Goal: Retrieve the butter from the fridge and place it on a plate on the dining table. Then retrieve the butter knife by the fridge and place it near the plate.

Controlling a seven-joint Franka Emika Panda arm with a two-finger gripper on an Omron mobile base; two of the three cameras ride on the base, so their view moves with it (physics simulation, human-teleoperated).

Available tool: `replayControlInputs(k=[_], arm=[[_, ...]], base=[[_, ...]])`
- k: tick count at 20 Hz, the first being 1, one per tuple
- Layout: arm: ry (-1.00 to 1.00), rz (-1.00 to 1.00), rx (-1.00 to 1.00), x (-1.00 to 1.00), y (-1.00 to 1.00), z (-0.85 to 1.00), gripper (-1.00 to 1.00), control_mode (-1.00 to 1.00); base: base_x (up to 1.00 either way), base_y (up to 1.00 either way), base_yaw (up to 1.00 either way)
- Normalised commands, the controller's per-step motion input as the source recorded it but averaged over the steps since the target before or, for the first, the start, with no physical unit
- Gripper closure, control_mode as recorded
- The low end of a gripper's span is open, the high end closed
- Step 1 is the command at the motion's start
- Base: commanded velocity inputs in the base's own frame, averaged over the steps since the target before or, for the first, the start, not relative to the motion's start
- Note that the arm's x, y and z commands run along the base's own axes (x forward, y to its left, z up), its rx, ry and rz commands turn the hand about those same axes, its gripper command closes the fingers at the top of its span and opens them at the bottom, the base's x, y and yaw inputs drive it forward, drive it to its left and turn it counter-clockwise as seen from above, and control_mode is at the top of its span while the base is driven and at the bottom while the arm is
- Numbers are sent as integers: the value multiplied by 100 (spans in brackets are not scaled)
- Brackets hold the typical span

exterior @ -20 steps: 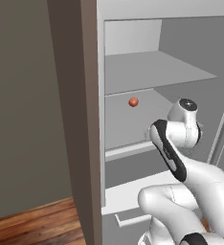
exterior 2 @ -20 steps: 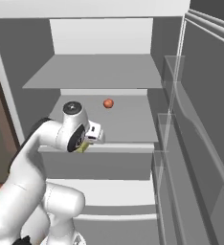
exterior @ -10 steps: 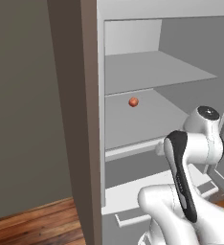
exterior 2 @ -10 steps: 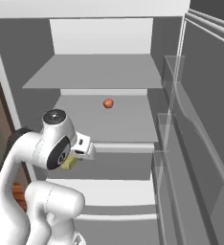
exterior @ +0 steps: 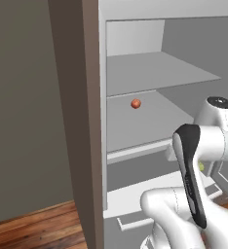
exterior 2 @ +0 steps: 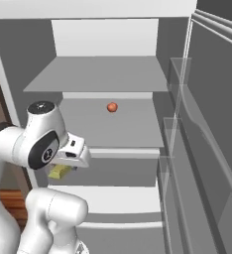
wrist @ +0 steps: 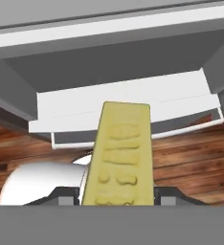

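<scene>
My gripper (wrist: 118, 195) is shut on the butter (wrist: 119, 158), a yellow stick that stands up between the two finger tips. From the right base view the butter (exterior 2: 59, 171) pokes out under the hand, in front of the open fridge (exterior 2: 108, 74) and below its middle shelf. A sliver of the butter (exterior: 200, 167) shows beside the wrist in the left base view. The gripper (exterior 2: 63, 167) hangs outside the fridge (exterior: 150, 73), above its lower drawer (wrist: 123, 107). The plate, the dining table and the butter knife are out of view.
A small red-orange lump (exterior: 135, 103) lies on the middle shelf, the lump (exterior 2: 112, 107) well behind the hand. The open fridge door (exterior 2: 207, 129) with clear bins stands on the right. A grey side panel (exterior: 79, 121) rises on the left. Wooden floor (wrist: 190, 153) lies below.
The arm has drawn back from the middle shelf and sunk lower, carrying the butter out in front of the fridge. The lump has stayed put.
</scene>
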Motion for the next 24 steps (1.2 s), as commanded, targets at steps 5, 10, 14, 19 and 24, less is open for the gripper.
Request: replayControlInputs(k=[5,10,14,19,24], arm=[[4,-2,-1,-21,25,12,100,-100],[-21,0,0,-20,24,0,100,-100],[-29,0,0,-12,18,3,100,-100],[-7,0,0,0,1,35,100,-100],[4,0,0,-6,0,52,100,-100]], base=[[0,0,0],[0,0,0],[0,0,0],[0,0,0],[0,0,0]])
